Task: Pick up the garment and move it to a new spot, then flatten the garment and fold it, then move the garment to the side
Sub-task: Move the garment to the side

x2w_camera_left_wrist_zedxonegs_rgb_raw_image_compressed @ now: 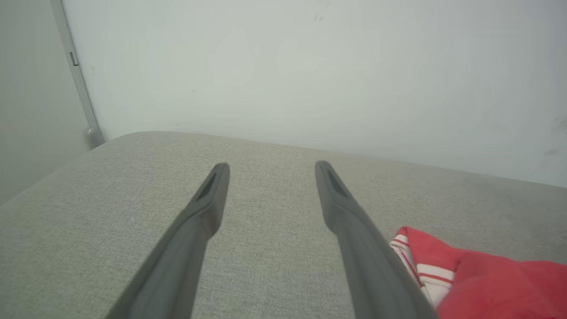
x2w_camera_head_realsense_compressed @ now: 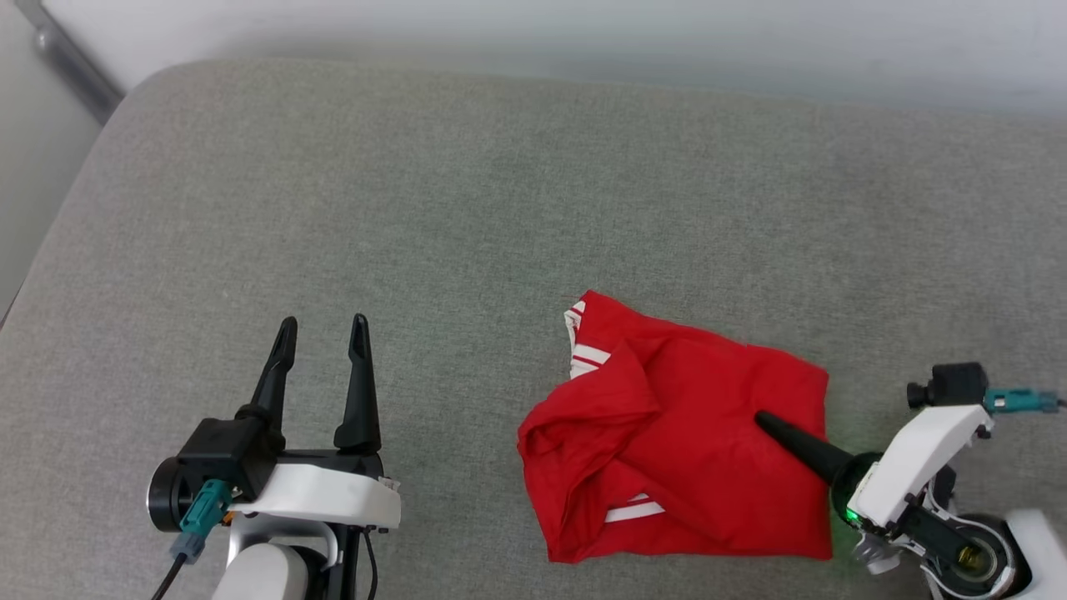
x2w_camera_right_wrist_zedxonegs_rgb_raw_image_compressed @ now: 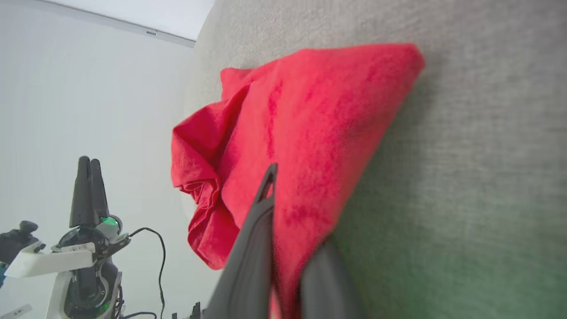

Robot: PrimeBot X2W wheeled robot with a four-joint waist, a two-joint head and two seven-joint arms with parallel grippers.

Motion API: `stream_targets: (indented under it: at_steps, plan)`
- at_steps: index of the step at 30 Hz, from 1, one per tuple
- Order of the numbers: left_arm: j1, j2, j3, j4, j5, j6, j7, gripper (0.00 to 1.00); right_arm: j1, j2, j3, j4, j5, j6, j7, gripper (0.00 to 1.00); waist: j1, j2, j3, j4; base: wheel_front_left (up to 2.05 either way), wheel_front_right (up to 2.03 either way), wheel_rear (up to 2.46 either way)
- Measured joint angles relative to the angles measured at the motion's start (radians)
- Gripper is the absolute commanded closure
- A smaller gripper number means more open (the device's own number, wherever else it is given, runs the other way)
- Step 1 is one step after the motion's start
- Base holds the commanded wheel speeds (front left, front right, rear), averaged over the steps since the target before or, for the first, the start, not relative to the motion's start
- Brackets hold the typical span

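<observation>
Grey cushion [x2w_camera_head_realsense_compressed: 417,208]: garment [x2w_camera_head_realsense_compressed: 683,450] crumpled, axis diagonal; right end effector [x2w_camera_head_realsense_compressed: 763,419] clamps it, left end effector [x2w_camera_head_realsense_compressed: 323,321] open.

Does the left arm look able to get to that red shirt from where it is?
Probably yes: nothing but bare grey cushion lies between the left gripper and the garment, and its fingers stand open.

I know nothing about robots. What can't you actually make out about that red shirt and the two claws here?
1. Head view: the garment lies crumpled, and its own folds hide any chest print.
2. Right wrist view: the right gripper is shut on the garment, which covers its second fingertip.
3. Left wrist view: the frame edge and a finger of the open left gripper cut off most of the garment.
</observation>
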Motion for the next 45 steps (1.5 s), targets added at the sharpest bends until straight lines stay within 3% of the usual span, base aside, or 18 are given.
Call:
stream_targets:
  at_steps: [10,18,25,31,38,45]
  plan:
    - [0.049,-0.012,0.042,-0.001,0.014,-0.013,0.000,0.00,-0.095,-0.194,0.216,-0.039,-0.371,0.000,-0.027,1.00,0.0000,0.0000,-0.055,-0.087,0.00,0.00,0.00]
    - [0.069,-0.013,0.053,-0.021,0.025,-0.030,0.000,0.00,-0.183,-0.272,0.249,-0.066,-0.593,0.000,0.034,1.00,-0.0001,0.0000,-0.080,-0.242,0.00,0.00,0.00]
    - [0.048,0.001,0.035,-0.046,0.051,-0.041,0.001,0.00,-0.237,-0.269,0.216,-0.020,-0.703,0.000,0.018,1.00,-0.0001,0.0000,-0.065,-0.403,0.00,0.00,0.00]
    - [-0.015,0.038,0.010,-0.110,0.087,-0.053,0.047,0.00,-0.342,-0.252,0.193,0.111,-0.757,0.000,-0.109,1.00,-0.0001,0.0000,0.012,-0.517,0.00,0.00,0.00]
    - [-0.119,0.071,-0.031,-0.203,0.124,-0.080,0.118,0.00,-0.500,-0.246,0.122,0.294,-0.800,0.001,-0.302,1.00,-0.0001,0.0000,0.166,-0.572,0.00,0.00,0.00]
    - [-0.212,0.097,-0.063,-0.274,0.157,-0.103,0.185,0.00,-0.652,-0.246,0.038,0.487,-0.860,0.001,-0.466,1.00,0.0000,0.0000,0.325,-0.583,0.00,0.00,0.00]
